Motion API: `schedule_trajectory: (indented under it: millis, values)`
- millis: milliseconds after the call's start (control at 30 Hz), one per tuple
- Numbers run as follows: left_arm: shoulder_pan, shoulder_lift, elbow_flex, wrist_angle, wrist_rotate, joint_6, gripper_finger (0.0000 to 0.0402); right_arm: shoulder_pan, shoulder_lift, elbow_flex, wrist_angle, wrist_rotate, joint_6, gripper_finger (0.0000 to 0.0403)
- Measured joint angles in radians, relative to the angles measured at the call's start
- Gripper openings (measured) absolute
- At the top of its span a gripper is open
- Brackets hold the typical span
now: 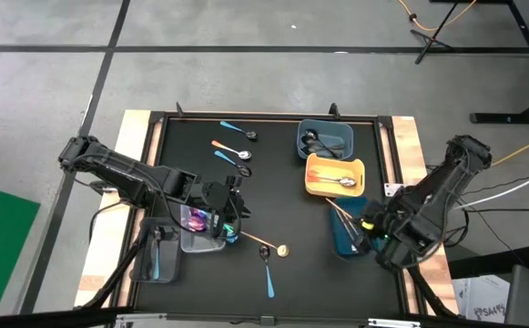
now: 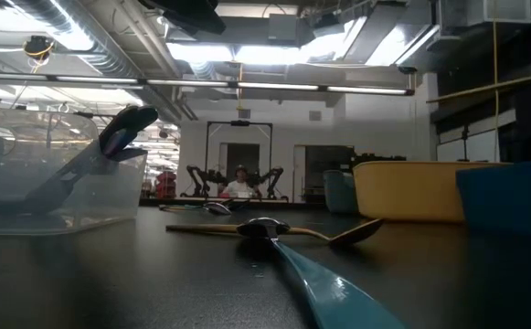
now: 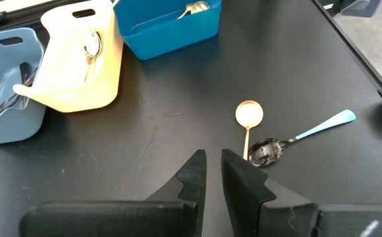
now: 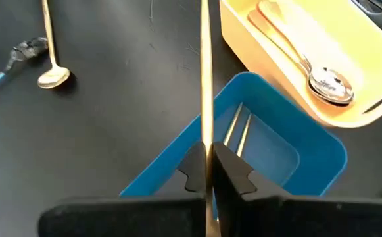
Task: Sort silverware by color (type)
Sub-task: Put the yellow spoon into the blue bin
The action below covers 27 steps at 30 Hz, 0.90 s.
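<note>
My right gripper hovers over the dark blue tray at the right, shut on a gold spoon. More gold spoons lie in that tray. My left gripper hangs over the clear tray, which holds a purple spoon. Its fingers stand a narrow gap apart with nothing between them. Beyond it a gold spoon and a teal-handled spoon lie flat on the black table. More teal and orange spoons lie at the far left. My right gripper pinches the gold spoon's thin handle between its two fingers, slanting down from above. The handle sticks forward out of the fingers, along them. It is clear of the table, above the dark blue tray's corner. Its far end leaves the wrist picture.
A yellow tray with a silver spoon sits just beyond the dark blue one. A grey-blue tray with dark spoons stands farther back. The gold spoon and the teal-handled spoon on the black table lie between the two groups of trays.
</note>
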Motion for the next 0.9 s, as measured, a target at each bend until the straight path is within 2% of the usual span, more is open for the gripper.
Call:
schedule_trajectory:
  millis: [200, 400, 667, 900]
  values:
    - [0.000, 0.000, 0.000, 0.000, 0.002, 0.000, 0.0041, 0.095, 0.062, 0.000, -0.070, 0.017, 0.161, 0.0000]
    - [0.000, 0.000, 0.000, 0.000, 0.003, 0.000, 0.0041, 0.125, 0.156, -0.001, -0.109, 0.014, 0.279, 0.0000]
    - [0.000, 0.000, 0.000, 0.000, 0.003, 0.000, 0.0041, 0.123, 0.299, -0.001, -0.107, -0.106, 0.314, 0.0000]
    - [0.000, 0.000, 0.000, 0.000, 0.003, 0.000, 0.0041, 0.122, 0.374, -0.001, -0.106, -0.114, 0.341, 0.0000]
